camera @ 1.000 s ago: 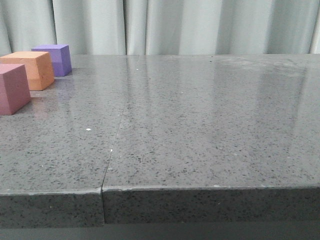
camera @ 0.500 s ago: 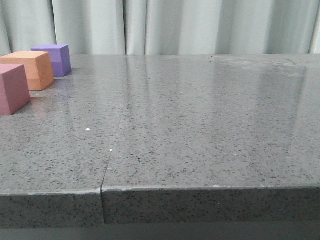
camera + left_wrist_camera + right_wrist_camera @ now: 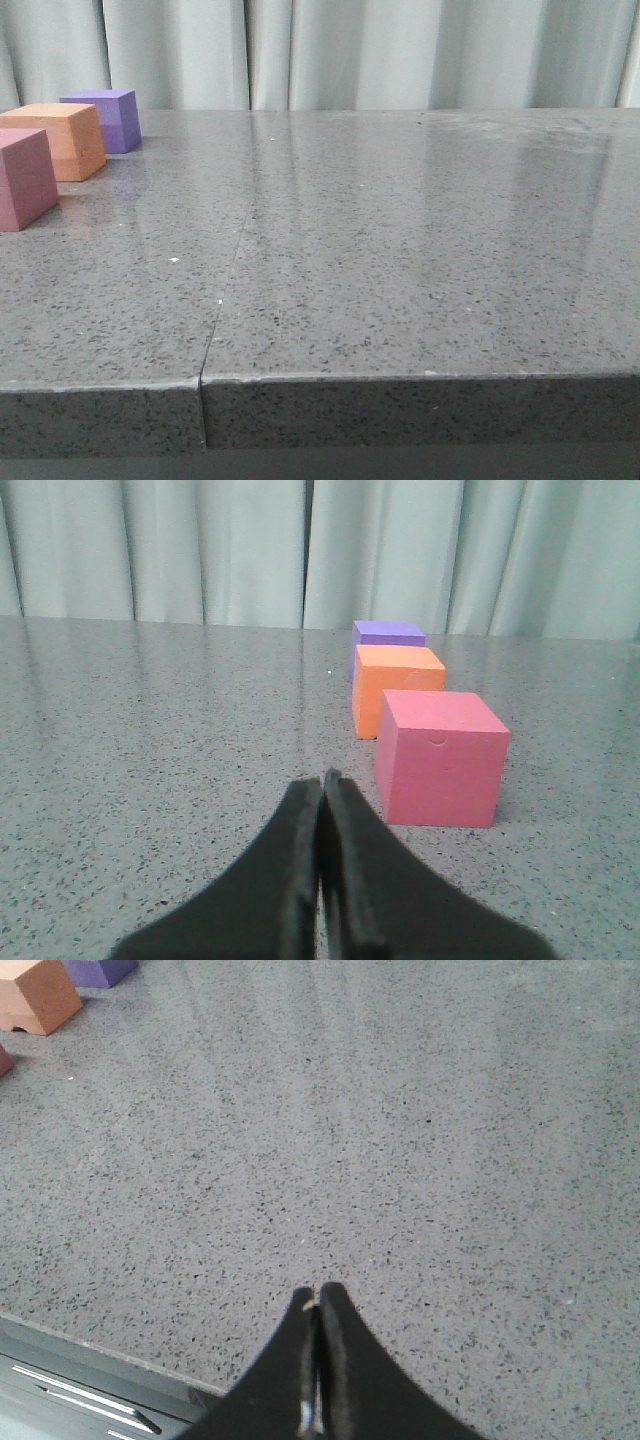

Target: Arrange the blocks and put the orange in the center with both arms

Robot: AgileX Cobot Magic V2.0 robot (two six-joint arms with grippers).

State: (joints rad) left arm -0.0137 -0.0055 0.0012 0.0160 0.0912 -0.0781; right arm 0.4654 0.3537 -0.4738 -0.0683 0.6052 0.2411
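Observation:
Three foam cubes stand in a row at the table's far left: the purple block [image 3: 104,119] farthest back, the orange block [image 3: 58,140] in the middle, the pink-red block [image 3: 24,178] nearest. In the left wrist view the pink-red block [image 3: 440,757], orange block [image 3: 396,687] and purple block [image 3: 387,633] line up just beyond my left gripper [image 3: 321,780], which is shut and empty, a little short of the pink-red block. My right gripper [image 3: 318,1295] is shut and empty over bare table near the front edge; the orange block [image 3: 36,996] and purple block [image 3: 100,970] are far off.
The grey speckled table [image 3: 400,250] has a seam [image 3: 225,290] running front to back left of centre. A pale curtain [image 3: 350,50] hangs behind the table. The table's front edge [image 3: 90,1345] lies close to my right gripper.
The three blocks have shifted very slightly leftward in the front view; otherwise nothing has visibly changed.

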